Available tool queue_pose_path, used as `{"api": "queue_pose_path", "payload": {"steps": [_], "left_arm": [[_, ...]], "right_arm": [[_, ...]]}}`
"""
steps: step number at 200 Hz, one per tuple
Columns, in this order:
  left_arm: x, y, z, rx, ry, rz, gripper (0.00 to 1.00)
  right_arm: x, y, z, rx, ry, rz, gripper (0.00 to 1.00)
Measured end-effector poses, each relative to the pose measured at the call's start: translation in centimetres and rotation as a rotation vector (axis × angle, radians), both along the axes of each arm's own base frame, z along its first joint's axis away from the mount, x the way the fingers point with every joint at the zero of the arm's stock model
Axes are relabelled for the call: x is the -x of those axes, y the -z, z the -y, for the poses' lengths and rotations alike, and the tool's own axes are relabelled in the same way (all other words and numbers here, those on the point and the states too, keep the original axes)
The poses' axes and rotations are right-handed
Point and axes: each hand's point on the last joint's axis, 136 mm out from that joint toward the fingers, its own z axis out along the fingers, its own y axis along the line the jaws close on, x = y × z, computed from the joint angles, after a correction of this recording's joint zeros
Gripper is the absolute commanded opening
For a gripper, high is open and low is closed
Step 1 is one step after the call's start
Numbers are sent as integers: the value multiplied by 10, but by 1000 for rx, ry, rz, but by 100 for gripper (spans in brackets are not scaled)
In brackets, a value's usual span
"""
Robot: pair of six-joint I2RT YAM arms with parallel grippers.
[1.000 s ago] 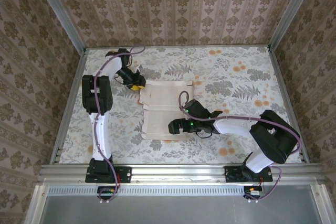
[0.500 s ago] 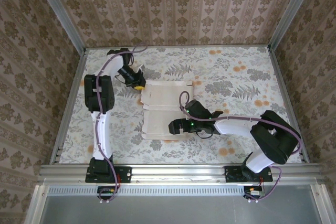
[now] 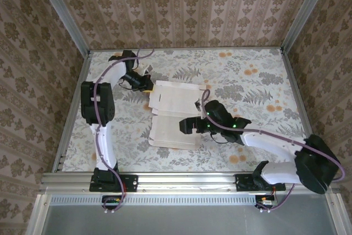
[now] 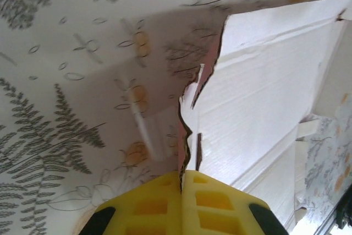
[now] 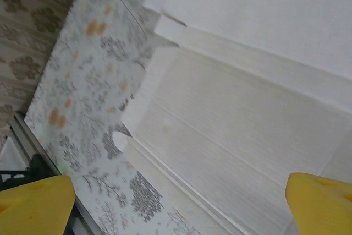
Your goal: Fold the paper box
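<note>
The left gripper (image 4: 181, 177) has just pinched shut on the far-left flap edge of the paper box (image 3: 173, 115), lying pale side up between the arms; the right gripper (image 3: 186, 125), jaws wide apart, has shifted over its near panel, so folding can likely begin

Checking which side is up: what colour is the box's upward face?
Off-white; the paper box shows best from right wrist.

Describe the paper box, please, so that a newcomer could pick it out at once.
On the flowered table, look at the middle. The paper box lies there, an unfolded pale card sheet with creases and flaps. It is the one plain patch on the busy print, its far left corner pinched between the yellow left fingers.
</note>
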Motion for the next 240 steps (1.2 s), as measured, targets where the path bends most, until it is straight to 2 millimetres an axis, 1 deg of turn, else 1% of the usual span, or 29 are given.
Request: {"api": "queue_pose_path", "payload": {"steps": [9, 21, 39, 46, 57, 71, 82, 83, 93, 103, 124, 139, 162, 184, 215, 240], "left_arm": [[1, -6, 3, 16, -1, 34, 4], [5, -12, 8, 36, 1, 74, 4], [10, -14, 13, 53, 1, 123, 5], [11, -14, 15, 58, -1, 144, 6], [14, -12, 17, 57, -8, 180, 7], [20, -10, 18, 45, -14, 228, 8], [25, -11, 20, 40, -11, 268, 10], [25, -11, 21, 40, -11, 272, 10], [28, -13, 24, 39, -5, 317, 10], [30, -16, 27, 42, 1, 358, 11], [33, -20, 33, 50, 8, 420, 11], [34, -18, 33, 51, 5, 453, 10], [40, -11, 32, 49, 5, 479, 10], [48, -5, 34, 52, 12, 500, 10], [56, -9, 35, 72, 10, 542, 10], [59, -11, 35, 84, 3, 573, 10]], "right_arm": [[-2, -10, 0, -11, 2, 33, 100], [-3, -19, 3, -18, 11, 65, 100], [-5, -28, 7, -30, 22, 89, 100], [-6, -29, 8, -32, 24, 95, 100], [-6, -29, 9, -30, 21, 98, 96], [-5, -25, 8, -31, 10, 89, 89], [-3, -15, 6, -23, -4, 70, 77], [-2, -14, 6, -23, -3, 66, 77], [1, -1, 5, -12, -11, 35, 62], [5, 14, 3, 0, -19, 0, 50], [20, 48, 0, 40, -34, -86, 35], [31, 66, -4, 71, -48, -130, 24], [43, 81, -11, 97, -65, -161, 17], [50, 92, -11, 113, -60, -184, 12], [55, 103, -12, 143, -49, -202, 4], [61, 121, -11, 192, -34, -231, 1]]}}
